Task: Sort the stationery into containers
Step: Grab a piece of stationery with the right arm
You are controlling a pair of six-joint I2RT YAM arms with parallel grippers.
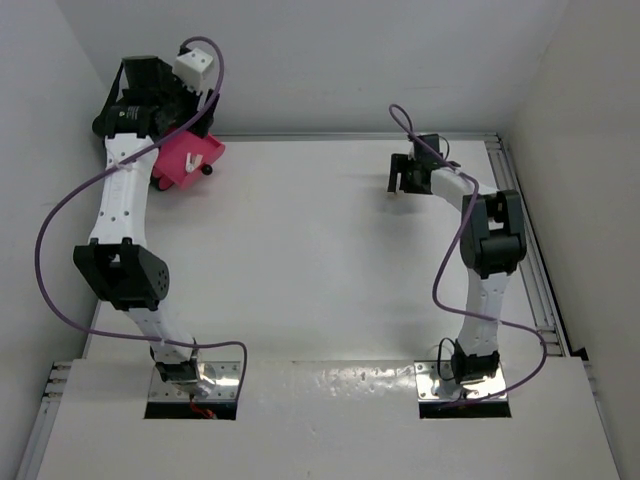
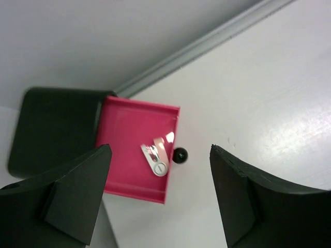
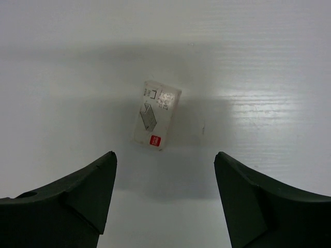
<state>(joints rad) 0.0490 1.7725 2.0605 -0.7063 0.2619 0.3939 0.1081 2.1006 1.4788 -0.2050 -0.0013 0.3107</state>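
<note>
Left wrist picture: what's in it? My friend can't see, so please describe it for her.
An open pink drawer sticks out of a black cabinet, with a small silver-and-pink thing lying inside. The left gripper hangs above it, jaws wide apart, over a white table.

From above, the left arm's wrist hides the back of the pink drawer [image 1: 190,155]. In the left wrist view the black cabinet [image 2: 51,124] is blurred, and the silvery-and-pink item [image 2: 156,155] in the drawer is too blurred to name. The white box [image 3: 155,114] carries print too small to read; the bottom edge cuts the 2 fingers of the right tool [image 3: 165,160].
</note>
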